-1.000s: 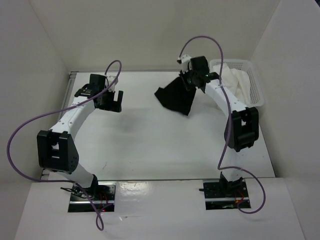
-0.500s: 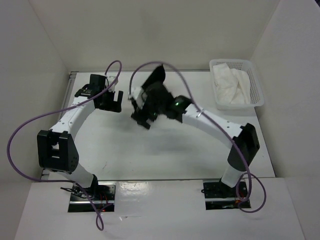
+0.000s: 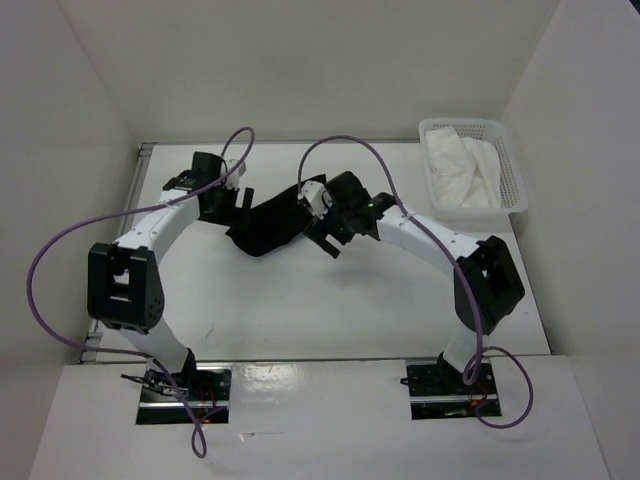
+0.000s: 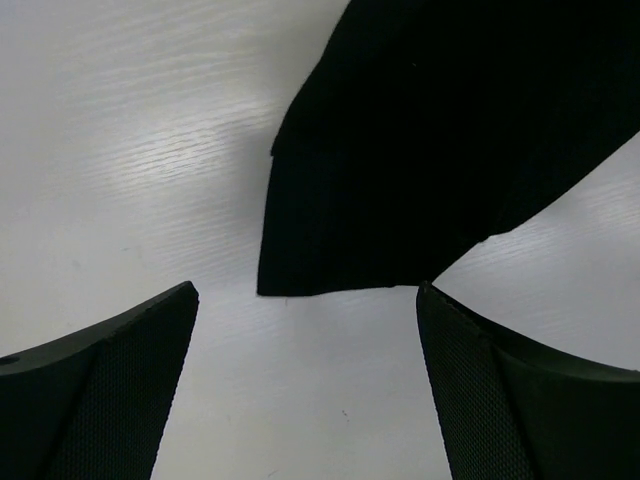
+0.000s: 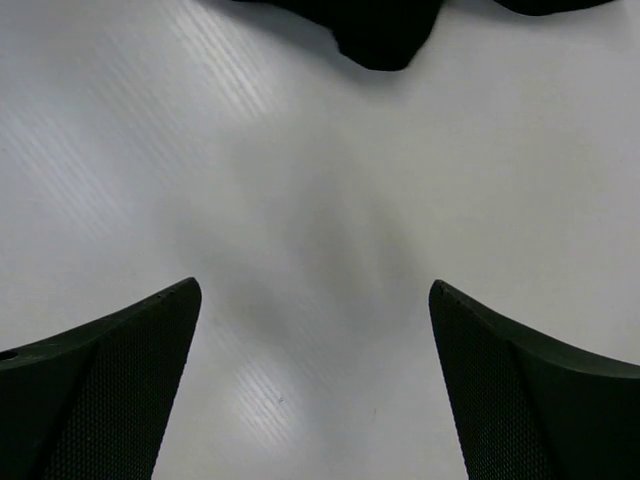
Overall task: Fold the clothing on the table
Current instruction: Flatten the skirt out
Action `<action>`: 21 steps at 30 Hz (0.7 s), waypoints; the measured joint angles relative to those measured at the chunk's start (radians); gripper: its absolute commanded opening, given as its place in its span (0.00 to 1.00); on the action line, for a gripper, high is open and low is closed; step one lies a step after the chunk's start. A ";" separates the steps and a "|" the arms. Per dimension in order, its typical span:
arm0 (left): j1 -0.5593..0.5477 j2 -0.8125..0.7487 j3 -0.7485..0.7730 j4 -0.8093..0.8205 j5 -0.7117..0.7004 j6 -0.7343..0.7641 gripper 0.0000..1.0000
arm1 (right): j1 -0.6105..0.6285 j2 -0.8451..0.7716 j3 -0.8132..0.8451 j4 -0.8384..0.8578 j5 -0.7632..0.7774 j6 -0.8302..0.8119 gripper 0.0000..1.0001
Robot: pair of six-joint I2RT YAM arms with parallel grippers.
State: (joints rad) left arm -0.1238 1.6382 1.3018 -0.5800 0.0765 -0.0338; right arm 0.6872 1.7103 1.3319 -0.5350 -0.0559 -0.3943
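Clothing (image 3: pixel 268 225) rumpled, nothing held

It lies on the table (image 3: pixel 300 310) at upper centre of the top view, between your left gripper (image 3: pixel 225 205) and right gripper (image 3: pixel 322 236), both spread wide and empty. Its corner by the left looks doubled, so a pinch there may lift two layers, and arms this close could clash.

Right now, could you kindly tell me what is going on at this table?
Two robot arms are set to fold the black clothing, which lies bunched on the table between them. Neither arm holds it. The left gripper has its jaws open just short of one edge, and the right gripper has open jaws over bare tabletop beside it. A white basket of white cloth sits at the far right.
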 measured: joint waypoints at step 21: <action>-0.072 0.218 -0.022 0.042 -0.142 -0.052 0.03 | -0.066 -0.105 -0.095 0.028 -0.010 0.012 0.99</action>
State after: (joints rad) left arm -0.1963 1.8565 1.2800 -0.5381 -0.0654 -0.0860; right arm 0.6212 1.6058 1.2366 -0.5072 -0.0654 -0.3824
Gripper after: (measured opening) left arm 0.187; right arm 0.987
